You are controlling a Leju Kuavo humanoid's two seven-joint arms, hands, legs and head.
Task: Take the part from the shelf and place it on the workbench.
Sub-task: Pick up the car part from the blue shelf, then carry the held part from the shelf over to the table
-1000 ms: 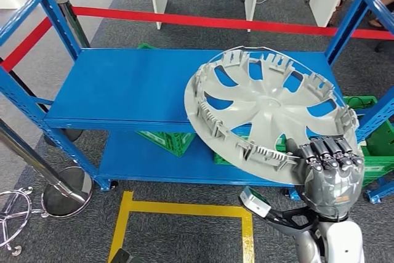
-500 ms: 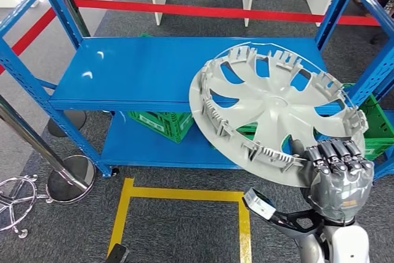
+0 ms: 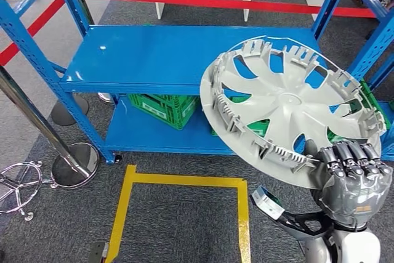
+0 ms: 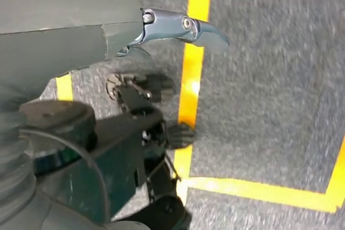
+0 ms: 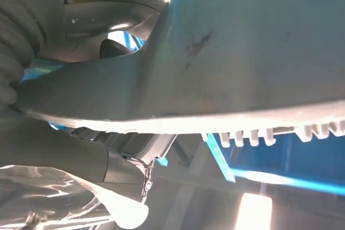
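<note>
Blue shelf [image 3: 176,53] at left; grey wheel cover [image 3: 288,109], held tilted in the air before it; at right, my right hand [image 3: 355,177] grips its near rim. My left hand [image 4: 122,25]: empty.

Counted one silver hubcap [image 3: 290,108], held up by one hand [image 3: 354,177]. One blue shelf rack [image 3: 153,56] with two decks. Two green crates [image 3: 160,108] for sure under the top deck, maybe more behind the hubcap. One red barrier tape [image 3: 209,2], two chrome stanchion posts [image 3: 69,167].
</note>
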